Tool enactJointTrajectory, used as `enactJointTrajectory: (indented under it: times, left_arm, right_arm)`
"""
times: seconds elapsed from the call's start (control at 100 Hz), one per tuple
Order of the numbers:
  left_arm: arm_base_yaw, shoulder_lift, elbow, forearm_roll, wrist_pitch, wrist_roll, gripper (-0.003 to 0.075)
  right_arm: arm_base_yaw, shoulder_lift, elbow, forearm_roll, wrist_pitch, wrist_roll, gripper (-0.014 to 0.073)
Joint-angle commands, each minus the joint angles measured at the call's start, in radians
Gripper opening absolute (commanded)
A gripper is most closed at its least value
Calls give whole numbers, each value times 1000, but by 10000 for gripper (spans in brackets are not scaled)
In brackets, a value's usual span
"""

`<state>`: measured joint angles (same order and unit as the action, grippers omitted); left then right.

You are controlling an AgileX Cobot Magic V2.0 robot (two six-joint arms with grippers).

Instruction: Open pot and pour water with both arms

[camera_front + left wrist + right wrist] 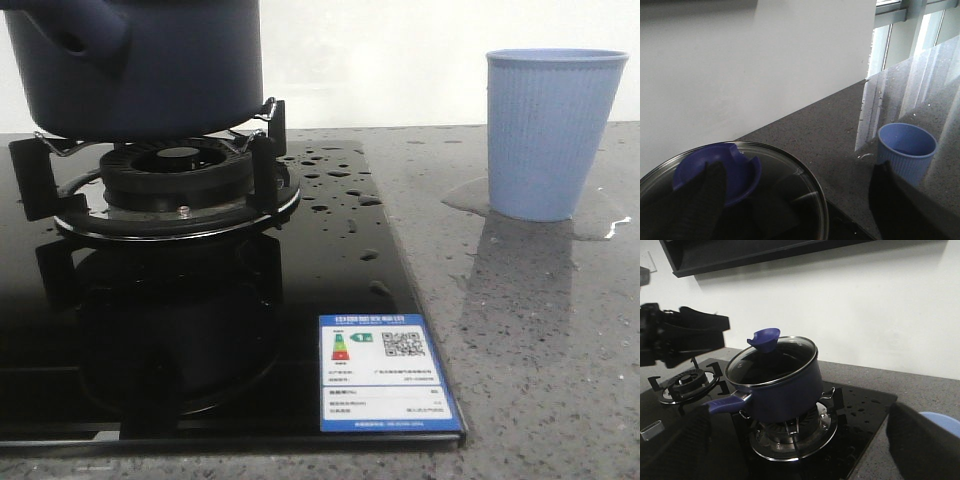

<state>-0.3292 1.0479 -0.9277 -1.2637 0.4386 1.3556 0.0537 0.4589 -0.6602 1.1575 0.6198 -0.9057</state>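
While the pot (777, 385) sits on the right-hand burner (180, 180) with its glass lid (790, 190) on, your left gripper (795, 205) hangs spread to the left of the blue knob (740, 172); the right gripper (800, 450), spread, faces the long handle (727, 403), which points at it. Wet glass lies between the pot and the cup (553, 135).

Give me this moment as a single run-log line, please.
pot: on burner, lid on | cup: upright on wet counter | left gripper: open, left of pot | right gripper: open, facing pot
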Motion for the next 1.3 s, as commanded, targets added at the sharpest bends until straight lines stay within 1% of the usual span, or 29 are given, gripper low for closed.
enactJointTrajectory:
  times: [0.0, 0.04, 0.1, 0.21, 0.25, 0.29, 0.34, 0.43, 0.53, 0.63, 0.69, 0.76, 0.83, 0.95, 1.11, 1.29]
  left_arm:
    - [17, 19, -50, -136, -19, 89, 490]
    - [35, 39, -66, -199, 10, 132, 490]
    - [71, 62, -88, -254, 63, 168, 490]
    - [148, 107, -137, -330, 187, 175, 490]
    - [181, 133, -162, -350, 273, 175, 490]
    - [210, 156, -185, -351, 345, 177, 490]
    - [233, 181, -208, -333, 404, 177, 490]
    - [246, 218, -241, -250, 464, 181, 490]
    - [246, 234, -251, -167, 467, 191, 490]
    - [246, 239, -251, -157, 462, 287, 507]
    - [246, 239, -251, -161, 432, 303, 540]
    - [246, 242, -251, -166, 395, 303, 601]
    - [246, 251, -251, -166, 381, 303, 636]
    - [246, 284, -251, -170, 395, 303, 639]
    - [246, 345, -251, -225, 408, 303, 639]
    - [246, 393, -251, -232, 410, 305, 638]
  right_arm:
    - [1, 13, -30, 39, -42, -12, 624]
    - [1, 13, -30, 39, -42, -12, 624]
    - [1, 13, -30, 39, -42, -12, 624]
    - [1, 13, -30, 39, -40, -12, 624]
    - [1, 13, -30, 39, -40, -12, 624]
    - [1, 13, -30, 39, -40, -12, 624]
    - [1, 13, -30, 39, -40, -12, 624]
    - [1, 13, -30, 39, -39, -12, 624]
    - [1, 13, -29, 39, -38, -12, 624]
    - [1, 13, -27, 39, -36, -12, 624]
    - [1, 13, -26, 39, -36, -12, 624]
    - [1, 13, -24, 39, -36, -12, 624]
    - [1, 13, -18, 39, -40, -12, 624]
    - [1, 13, -13, 39, -40, -12, 624]
    - [1, 13, -13, 39, -42, -12, 624]
    - [1, 13, -13, 39, -42, -12, 624]
